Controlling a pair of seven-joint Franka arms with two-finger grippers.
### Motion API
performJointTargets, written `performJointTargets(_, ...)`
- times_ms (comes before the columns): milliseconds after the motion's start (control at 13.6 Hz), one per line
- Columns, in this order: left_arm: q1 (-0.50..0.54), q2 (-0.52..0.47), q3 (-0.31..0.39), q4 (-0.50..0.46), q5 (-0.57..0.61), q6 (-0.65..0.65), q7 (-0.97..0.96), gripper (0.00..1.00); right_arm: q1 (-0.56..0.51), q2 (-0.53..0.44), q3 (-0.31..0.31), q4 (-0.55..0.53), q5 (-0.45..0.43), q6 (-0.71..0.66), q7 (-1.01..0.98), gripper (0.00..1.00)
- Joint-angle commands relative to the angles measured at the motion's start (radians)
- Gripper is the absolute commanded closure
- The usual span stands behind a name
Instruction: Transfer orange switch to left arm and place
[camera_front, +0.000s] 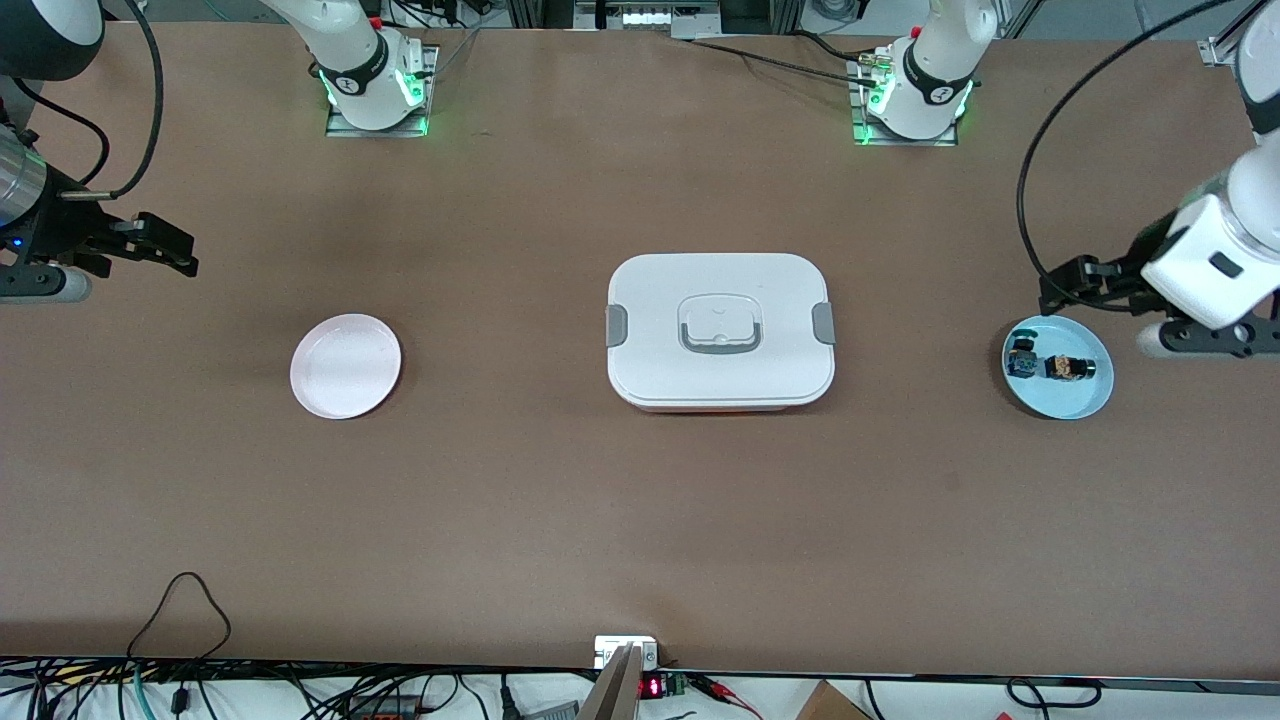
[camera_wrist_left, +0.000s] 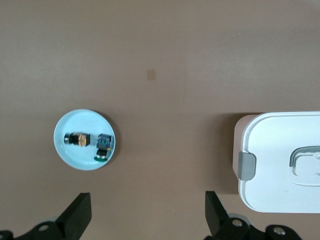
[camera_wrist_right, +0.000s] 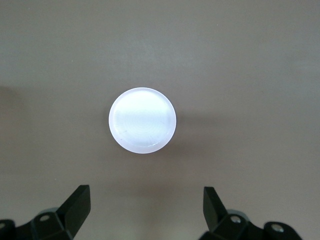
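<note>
The orange switch (camera_front: 1066, 368) is seen lying on its side on a light blue plate (camera_front: 1085, 405) at the left arm's end of the table, just beside a blue-and-black switch (camera_front: 1022, 357) on the same plate. In the left wrist view both switches (camera_wrist_left: 77, 139) (camera_wrist_left: 102, 147) are shown close together on that plate (camera_wrist_left: 70, 155).

The white box (camera_front: 720, 385) is placed at the middle of the table, lid on, well apart from both plates. A pink plate (camera_front: 345, 366) is set toward the right arm's end, with nothing on it.

The left gripper (camera_front: 1075, 285) is held in the air just beside the blue plate, its fingers (camera_wrist_left: 77, 215) spread wide and holding nothing. The right gripper (camera_front: 165, 245) is held over bare table at the right arm's end, near the pink plate (camera_wrist_right: 142, 120), its fingers (camera_wrist_right: 77, 207) likewise spread wide and empty.
</note>
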Motion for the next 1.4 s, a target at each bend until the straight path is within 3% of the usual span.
performJointTargets(0, -0.030, -0.174, 0.063, -0.229, -0.026, 0.101, -0.024, 0.00, -0.007, -0.009, 0.004, 0.007, 0.012, -0.017, -0.015, 0.00)
performJointTargets(295, -0.029, -0.187, 0.107, -0.260, -0.104, 0.144, 0.010, 0.00, -0.007, -0.009, 0.004, 0.007, 0.012, -0.017, -0.015, 0.00)
performJointTargets(1328, -0.026, -0.189, 0.115, -0.263, -0.099, 0.109, 0.071, 0.00, -0.007, -0.009, 0.004, 0.007, 0.012, -0.017, -0.017, 0.00)
